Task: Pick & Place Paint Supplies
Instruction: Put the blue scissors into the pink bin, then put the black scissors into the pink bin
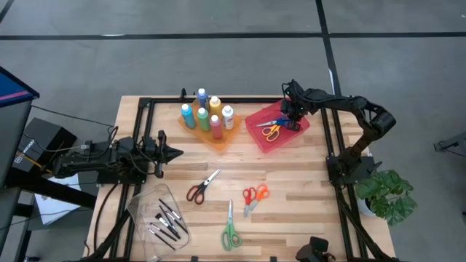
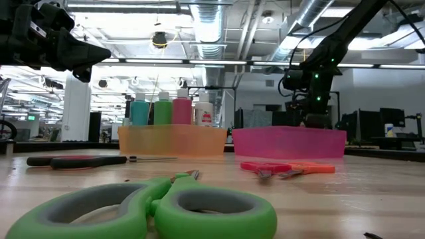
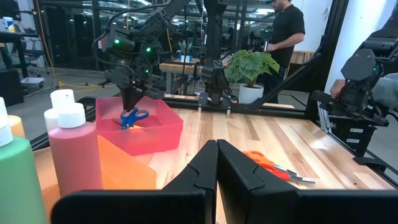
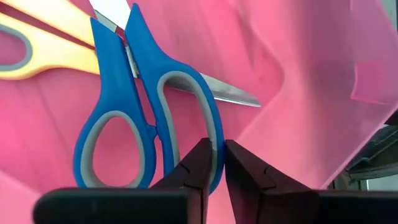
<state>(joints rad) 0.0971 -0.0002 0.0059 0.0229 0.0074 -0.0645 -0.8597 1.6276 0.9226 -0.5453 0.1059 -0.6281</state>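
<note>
While the wooden table (image 1: 291, 175) is loaded at its far edge with the orange tray (image 1: 212, 135) of paint bottles (image 1: 207, 115) and the red tray (image 1: 277, 129) near the far right corner, the step in hand looks like the release of the blue scissors (image 4: 146, 118) into that red tray. They lie there across a yellow-handled pair (image 1: 271, 132). The right gripper (image 4: 214, 163) sits low in the tray with its fingers a narrow slit apart over the blue handle's rim; whether it grips the handle I cannot tell. The left gripper (image 3: 217, 163) waits over the left edge, pinched together on nothing. Next, I judge, the right arm must lift clear and reach for the orange scissors (image 1: 255, 195), red scissors (image 1: 199, 188) or green scissors (image 1: 231, 231) lying mid-table toward the near edge.
</note>
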